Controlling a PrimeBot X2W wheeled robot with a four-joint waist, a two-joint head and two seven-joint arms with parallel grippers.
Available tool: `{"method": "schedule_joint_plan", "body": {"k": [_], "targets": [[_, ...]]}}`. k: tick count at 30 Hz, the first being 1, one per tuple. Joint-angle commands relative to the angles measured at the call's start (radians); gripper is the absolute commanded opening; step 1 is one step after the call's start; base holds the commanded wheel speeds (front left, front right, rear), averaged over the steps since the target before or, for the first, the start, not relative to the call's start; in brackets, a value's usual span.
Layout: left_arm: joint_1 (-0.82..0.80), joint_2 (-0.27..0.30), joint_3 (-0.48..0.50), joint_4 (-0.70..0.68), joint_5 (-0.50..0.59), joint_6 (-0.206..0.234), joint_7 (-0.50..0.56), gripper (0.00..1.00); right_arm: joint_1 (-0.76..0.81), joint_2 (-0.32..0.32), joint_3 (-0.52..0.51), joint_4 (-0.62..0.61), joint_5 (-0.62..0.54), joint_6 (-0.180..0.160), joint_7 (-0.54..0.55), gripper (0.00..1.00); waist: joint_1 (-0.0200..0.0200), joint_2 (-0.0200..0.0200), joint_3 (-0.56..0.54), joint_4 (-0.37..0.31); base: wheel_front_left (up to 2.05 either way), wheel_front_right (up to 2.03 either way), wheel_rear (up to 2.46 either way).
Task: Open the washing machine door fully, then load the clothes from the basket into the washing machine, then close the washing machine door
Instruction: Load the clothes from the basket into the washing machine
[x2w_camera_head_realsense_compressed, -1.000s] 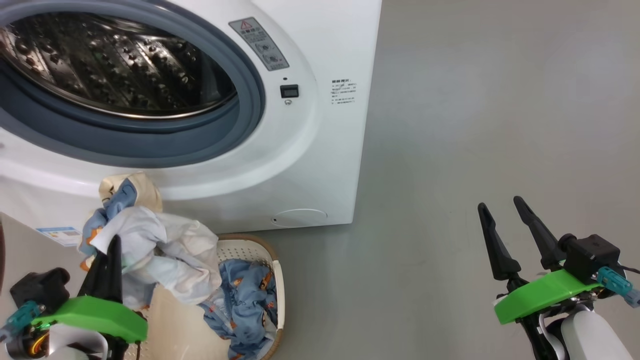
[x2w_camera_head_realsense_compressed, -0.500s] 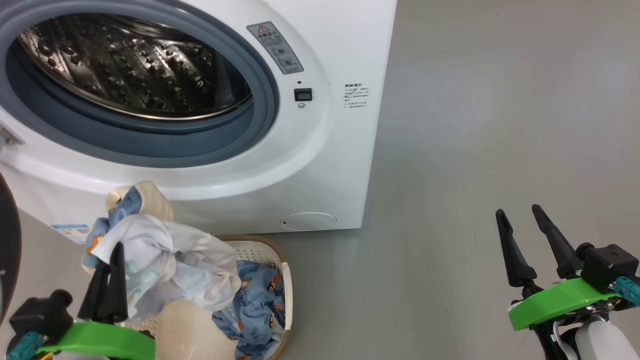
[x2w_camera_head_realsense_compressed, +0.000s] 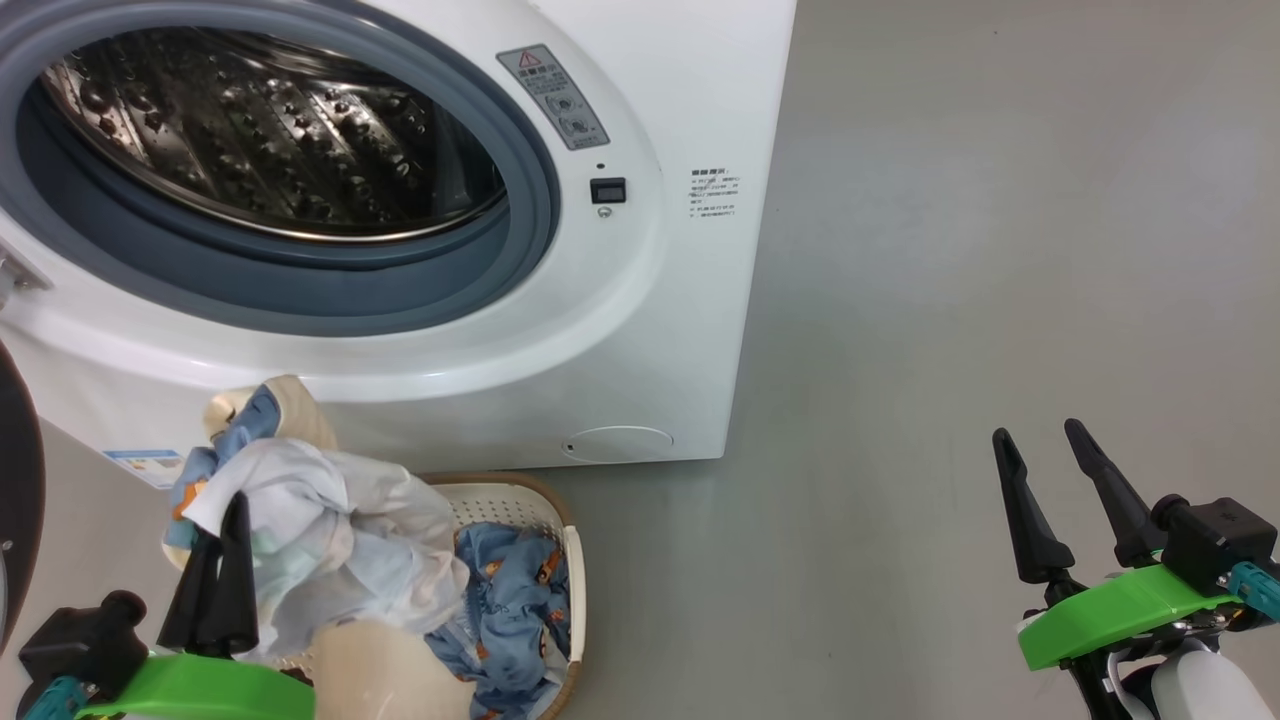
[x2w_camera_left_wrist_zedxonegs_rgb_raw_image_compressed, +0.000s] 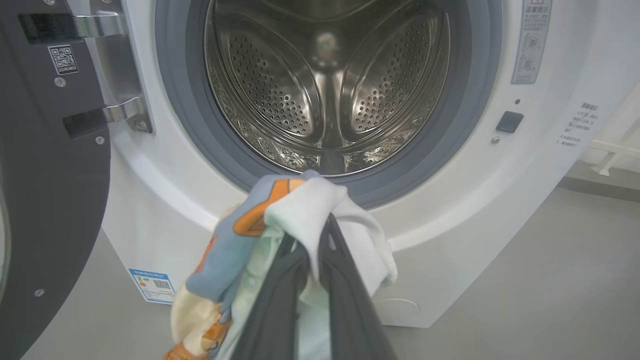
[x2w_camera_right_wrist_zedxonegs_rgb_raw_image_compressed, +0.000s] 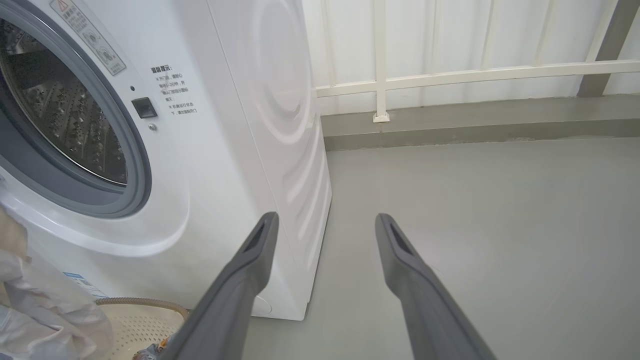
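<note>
The washing machine (x2w_camera_head_realsense_compressed: 650, 300) stands with its steel drum (x2w_camera_head_realsense_compressed: 270, 140) exposed. The washing machine door (x2w_camera_left_wrist_zedxonegs_rgb_raw_image_compressed: 50, 175) is swung out to the left, and its black rim edge (x2w_camera_head_realsense_compressed: 15, 520) shows in the head view. My left gripper (x2w_camera_head_realsense_compressed: 228, 512) is shut on a bundle of the clothes (x2w_camera_head_realsense_compressed: 330, 520), pale white and blue with orange print, held up below the drum opening (x2w_camera_left_wrist_zedxonegs_rgb_raw_image_compressed: 325, 90) and above the basket (x2w_camera_head_realsense_compressed: 520, 497). In the left wrist view the left gripper (x2w_camera_left_wrist_zedxonegs_rgb_raw_image_compressed: 310, 235) pinches that bundle (x2w_camera_left_wrist_zedxonegs_rgb_raw_image_compressed: 300, 205). More blue clothes (x2w_camera_head_realsense_compressed: 510, 590) lie in the basket. My right gripper (x2w_camera_head_realsense_compressed: 1035, 432) hangs open over the floor, far right.
Grey floor (x2w_camera_head_realsense_compressed: 1000, 250) stretches to the right of the machine. A white railing and wall (x2w_camera_right_wrist_zedxonegs_rgb_raw_image_compressed: 450, 75) stand behind it. A blue label sticker (x2w_camera_head_realsense_compressed: 140, 465) and a round flap (x2w_camera_head_realsense_compressed: 615, 442) sit low on the machine's front.
The head view has shifted, so the machine sits further right in the picture. The left gripper keeps its hold on the bundle, now slightly higher. The right gripper stays open.
</note>
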Motion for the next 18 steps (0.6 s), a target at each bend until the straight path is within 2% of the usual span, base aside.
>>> {"method": "schedule_joint_plan", "body": {"k": [1, 18], "targets": [[-0.003, 0.017, 0.04, -0.032, 0.007, -0.002, -0.011, 0.0, -0.003, -0.012, 0.023, -0.025, 0.012, 0.001, -0.008, 1.0, 0.0, 0.0, 0.0, -0.002, 0.0, 0.0, 0.0], [-0.067, 0.006, 0.051, -0.067, 0.006, -0.002, -0.011, 0.0, -0.012, -0.009, 0.023, -0.034, 0.008, 0.001, -0.008, 1.0, 0.0, 0.0, 0.035, -0.006, 0.0, 0.0, 0.0]]}}
